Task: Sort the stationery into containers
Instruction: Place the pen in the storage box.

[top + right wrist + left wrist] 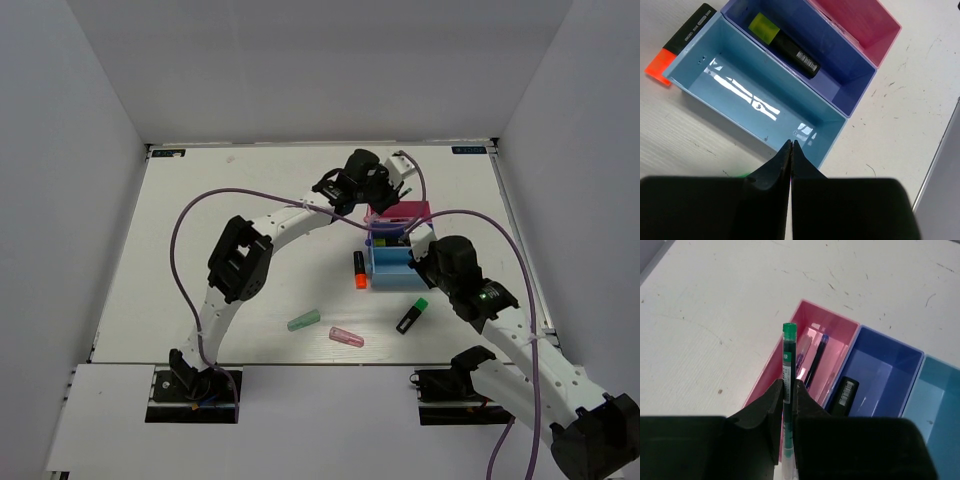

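The sorting looked partly done. At least 1 dark pen [816, 360] lay in the pink bin [769, 371], and 1 yellow-ended highlighter [785, 44] lay in the dark blue bin [850, 82]. The light blue bin [740, 107] held nothing that could be seen.

4 pieces lay loose on the table [200, 220]. An orange-ended highlighter [687, 32] lay just beside the light blue bin on its left. A green-ended highlighter [411, 316] lay near the bins on the near side. A green capsule [303, 320] and a pink capsule [346, 337] lay farther to the near left.

The left gripper [788, 390] had its jaws pinched narrowly around a green-capped pen [788, 355]. The pen stuck out past the fingertips and, in the wrist view, pointed over the pink bin's left wall, so a drop into that bin seemed the step in hand.

The right gripper [791, 145] was fully closed on nothing. It hung by the right end of the light blue bin, with the green-ended highlighter the nearest loose piece.
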You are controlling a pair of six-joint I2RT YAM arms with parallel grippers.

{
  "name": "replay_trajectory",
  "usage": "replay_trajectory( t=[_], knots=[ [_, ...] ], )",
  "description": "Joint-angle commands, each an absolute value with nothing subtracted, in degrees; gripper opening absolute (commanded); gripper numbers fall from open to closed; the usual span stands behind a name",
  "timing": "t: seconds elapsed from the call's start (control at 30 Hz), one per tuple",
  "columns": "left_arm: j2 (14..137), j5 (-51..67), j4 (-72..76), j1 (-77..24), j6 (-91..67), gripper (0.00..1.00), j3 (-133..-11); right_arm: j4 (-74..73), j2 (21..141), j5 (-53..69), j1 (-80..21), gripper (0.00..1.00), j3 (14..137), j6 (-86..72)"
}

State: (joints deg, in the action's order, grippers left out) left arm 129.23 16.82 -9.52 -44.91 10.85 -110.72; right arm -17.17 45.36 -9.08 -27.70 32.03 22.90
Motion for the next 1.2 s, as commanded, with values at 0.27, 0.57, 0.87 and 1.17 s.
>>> replay_trajectory(
  t=[0.27,0.57,0.87,1.17],
  knots=[
    [125.2,18.2,-0.4,-45.2,6.9,0.0,-113.0,-14.5,44.0,-9.7,-27.9,0.0,31.9,23.4],
    [132.6,14.1,-0.4,-45.1,6.8,0.0,-120.8,-14.7,43.6,-9.2,-27.2,0.0,31.6,23.3],
    [133.4,14.6,-0.4,-44.0,4.2,0.0,-117.7,-14.6,43.2,-9.2,-26.3,0.0,31.5,23.0],
    [133.6,13.4,-1.3,-44.2,3.9,0.12,-115.2,-14.6,43.2,-9.2,-25.8,0.01,31.4,22.7]
  ],
)
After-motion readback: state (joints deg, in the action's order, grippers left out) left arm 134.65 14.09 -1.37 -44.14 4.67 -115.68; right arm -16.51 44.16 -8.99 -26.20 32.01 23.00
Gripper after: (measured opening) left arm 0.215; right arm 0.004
